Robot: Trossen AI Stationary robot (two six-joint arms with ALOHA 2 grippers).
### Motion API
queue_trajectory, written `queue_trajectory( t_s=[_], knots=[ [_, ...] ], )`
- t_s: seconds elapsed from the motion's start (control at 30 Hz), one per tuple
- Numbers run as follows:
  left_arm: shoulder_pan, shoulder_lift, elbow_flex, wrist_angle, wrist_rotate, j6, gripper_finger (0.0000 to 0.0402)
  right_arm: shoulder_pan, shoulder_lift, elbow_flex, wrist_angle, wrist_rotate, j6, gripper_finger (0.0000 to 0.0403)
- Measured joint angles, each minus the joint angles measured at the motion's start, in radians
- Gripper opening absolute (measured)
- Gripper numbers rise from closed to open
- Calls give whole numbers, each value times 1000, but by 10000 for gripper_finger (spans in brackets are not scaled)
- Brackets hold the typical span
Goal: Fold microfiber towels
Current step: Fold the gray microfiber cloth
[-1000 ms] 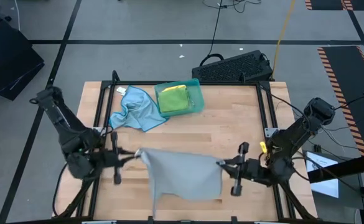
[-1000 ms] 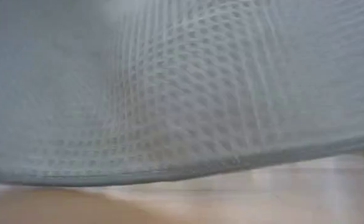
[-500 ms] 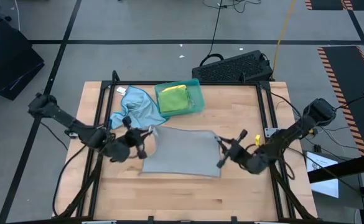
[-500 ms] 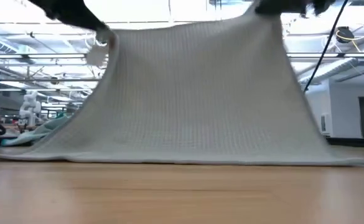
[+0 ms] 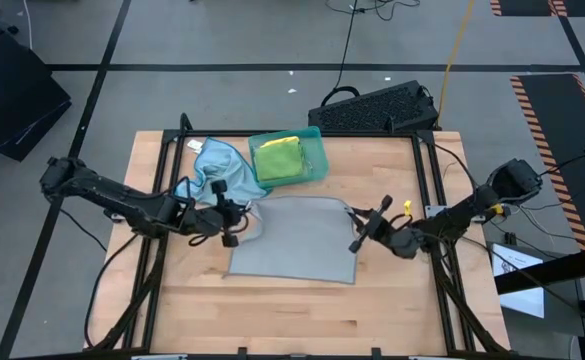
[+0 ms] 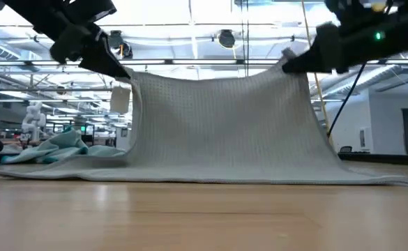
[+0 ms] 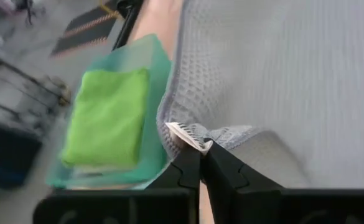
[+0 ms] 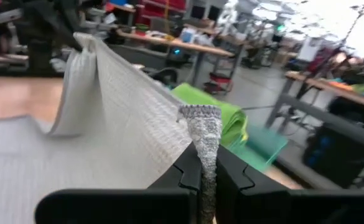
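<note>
Grey microfiber towel (image 5: 297,238) at the table's middle, near edge lying flat on the wooden table (image 5: 392,300), far edge lifted off the surface by both arms. Seen from the low view as a grey waffle-weave sheet (image 6: 221,129) hanging between two raised corners, lower hem resting on the wood.

Left gripper (image 5: 234,215) at the towel's far left corner, clenched on that corner; in the left wrist view, fingers (image 7: 222,171) pressed together on a bunched fold of grey cloth with a white label (image 7: 188,135) showing at the pinch. Left arm stretched low across the table from the left side.

Right gripper (image 5: 357,232) at the towel's far right corner, clenched on it; in the right wrist view, a narrow tuft of grey cloth (image 8: 200,134) standing up between the closed fingers (image 8: 231,177). Right arm reaching in low from the right side.

Light blue towel (image 5: 219,174) crumpled at the far left of the table, just beside the left gripper and touching or nearly touching the grey towel's corner; visible in the low view as a teal-blue heap (image 6: 54,148) behind the sheet.

Teal plastic tray (image 5: 317,150) at the far edge, just right of the blue towel, holding a folded green towel (image 5: 279,158) with yellow cloth showing at its edge. Other towels in the tray not distinguishable.

Black wedge-shaped box on the floor beyond the table.
</note>
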Motion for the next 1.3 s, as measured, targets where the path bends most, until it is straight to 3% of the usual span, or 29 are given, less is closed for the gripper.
queue_trajectory(
  t_s=[0.13,0.23,0.33,0.6,0.93,1.07,1.3],
  knots=[
    [20,0,0,-44,-32,181,5,-24,0,-66,4,-47,127,11],
    [31,0,0,-48,-141,211,12,-35,0,-103,27,-45,224,11],
    [51,0,1,-55,-167,215,19,-46,0,-127,67,-47,260,11],
    [76,0,1,-60,85,141,8,-53,0,-135,49,-99,275,35],
    [93,0,1,-105,91,100,6,-53,0,-135,-29,-123,332,129],
    [110,0,1,-98,88,98,19,-53,0,-135,-81,-71,356,168],
    [120,0,1,-99,128,98,5,-55,0,-122,-81,-67,498,194]
  ],
)
